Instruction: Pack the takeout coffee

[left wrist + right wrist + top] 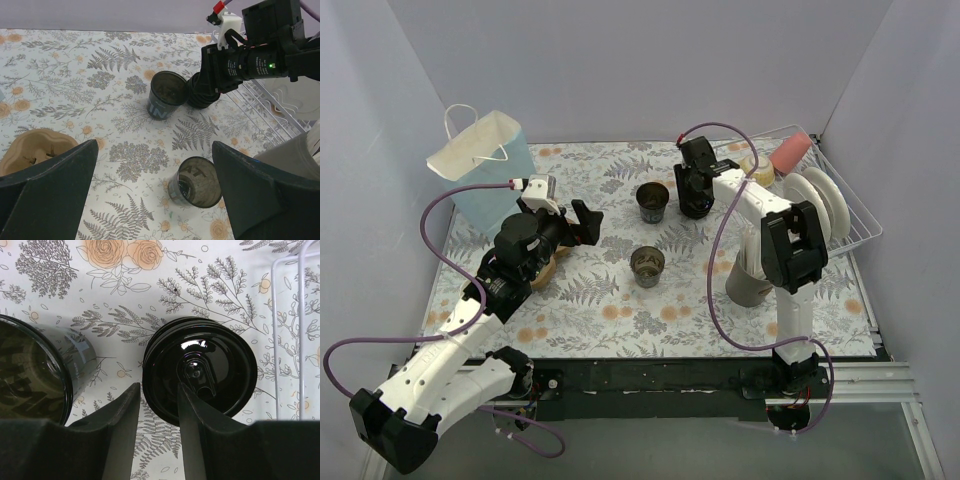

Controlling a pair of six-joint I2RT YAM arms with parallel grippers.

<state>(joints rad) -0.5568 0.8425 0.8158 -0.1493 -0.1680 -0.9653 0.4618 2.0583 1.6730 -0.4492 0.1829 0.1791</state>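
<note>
Two lidless dark takeout coffee cups with white lettering stand mid-table: the far cup (653, 200) (165, 95) (30, 375) and the near cup (647, 265) (197, 187). Just right of the far cup lies a round black lid (200, 370) on what looks like a short black stack (200, 97). My right gripper (695, 203) (159, 385) hangs over it, open, its fingers astride the lid's left rim; patterned table shows in the gap. My left gripper (587, 222) (155, 145) is wide open and holds nothing, left of both cups and facing them.
A light blue paper bag (480, 165) stands at the back left. A tan moulded cup carrier (542, 268) (35, 150) lies under the left arm. A white wire rack (845, 205) with plates fills the right side. A grey cylindrical holder (748, 278) stands by the right arm.
</note>
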